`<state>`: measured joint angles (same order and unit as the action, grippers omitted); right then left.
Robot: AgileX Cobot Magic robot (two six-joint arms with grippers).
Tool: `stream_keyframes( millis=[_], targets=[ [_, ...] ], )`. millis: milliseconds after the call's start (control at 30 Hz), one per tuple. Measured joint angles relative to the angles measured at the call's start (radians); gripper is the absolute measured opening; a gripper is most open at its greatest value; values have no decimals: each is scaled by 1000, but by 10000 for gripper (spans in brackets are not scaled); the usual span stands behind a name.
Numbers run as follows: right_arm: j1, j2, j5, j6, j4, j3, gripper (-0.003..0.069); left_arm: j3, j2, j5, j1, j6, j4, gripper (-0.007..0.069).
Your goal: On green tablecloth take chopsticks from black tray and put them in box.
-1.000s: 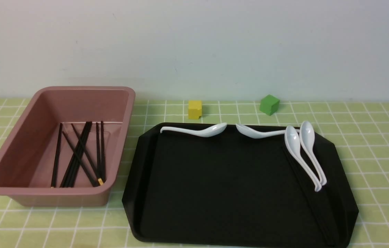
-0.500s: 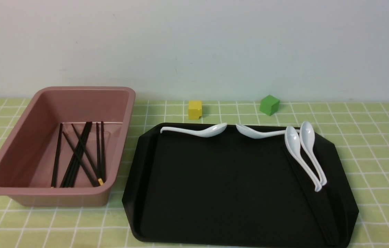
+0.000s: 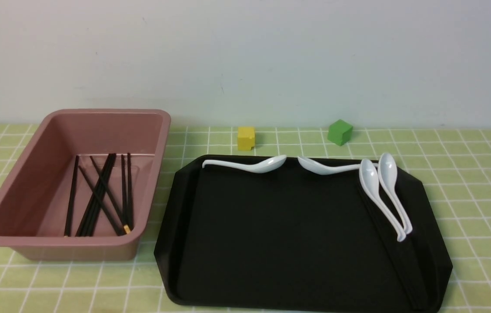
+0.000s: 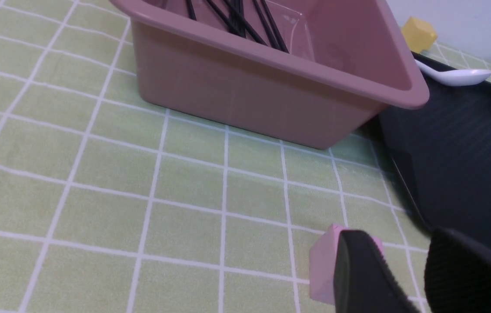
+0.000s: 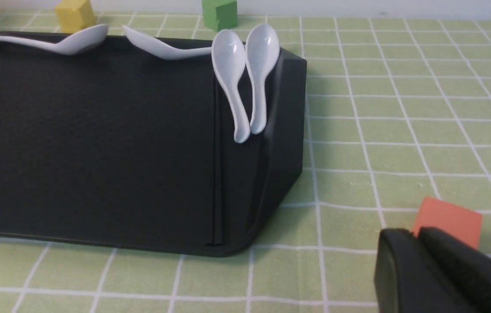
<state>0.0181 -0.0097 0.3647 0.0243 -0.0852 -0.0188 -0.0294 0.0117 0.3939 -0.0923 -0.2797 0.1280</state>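
Observation:
The pink box [image 3: 32, 174] stands at the left on the green tablecloth [image 3: 467, 174] and holds several black chopsticks [image 3: 97, 200]. The black tray [image 3: 271, 239] lies to its right. More chopsticks [image 5: 218, 174] lie along the tray's right side, faint in the front view [image 3: 404, 269]. My left gripper [image 4: 397, 243] is open and empty, over the cloth in front of the box [image 4: 249, 91] and the tray [image 4: 467, 152]. My right gripper [image 5: 415, 234] is shut and empty, off the tray's near right corner. Neither gripper shows in the front view.
Several white spoons [image 3: 375, 191] rest on the tray's far and right rims. A yellow cube [image 3: 245, 138] and a green cube [image 3: 339, 132] sit behind the tray. A pink cube [image 4: 321, 265] lies by my left gripper, an orange cube [image 5: 447, 219] by my right.

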Motion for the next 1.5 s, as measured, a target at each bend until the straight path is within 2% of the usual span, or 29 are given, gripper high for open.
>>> stream_keyframes(
  millis=[233,1500],
  targets=[
    [-58,0,1,0,1,0,84,0,0,0,0,0,0,238],
    [-58,0,1,-3,1,0,129,0,0,0,0,0,1,239]
  ],
)
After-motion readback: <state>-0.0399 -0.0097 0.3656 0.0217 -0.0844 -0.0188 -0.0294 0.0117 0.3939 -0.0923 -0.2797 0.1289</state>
